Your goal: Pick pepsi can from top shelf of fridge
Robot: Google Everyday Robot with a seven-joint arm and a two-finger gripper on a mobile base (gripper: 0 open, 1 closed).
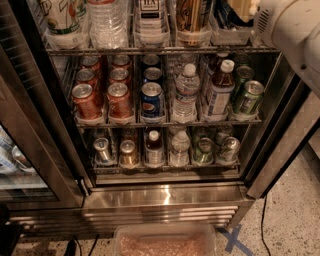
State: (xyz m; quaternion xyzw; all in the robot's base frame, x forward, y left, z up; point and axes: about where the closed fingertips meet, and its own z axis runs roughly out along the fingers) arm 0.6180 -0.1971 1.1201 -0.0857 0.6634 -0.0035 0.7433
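Note:
The fridge [165,197] stands open in front of me. Its top shelf [160,50] is a wire rack with clear cup holders holding a white-green tall can, a water bottle, a black-white can and a brown-gold can. The rightmost holder [231,34] has a dark-blue body [226,15] in it. Only the lower part of that body shows and no logo, so I cannot tell if it is the pepsi can. My gripper [245,7] is at the top edge, right beside that dark-blue body. My white arm [292,30] fills the upper right corner.
The middle rack holds red cans [86,100], short blue Pepsi cans [151,97], a water bottle [186,92] and green cans [248,96]. The lower rack holds small cans and bottles. The glass door [20,150] stands open at left. A clear bin [165,242] sits on the floor in front.

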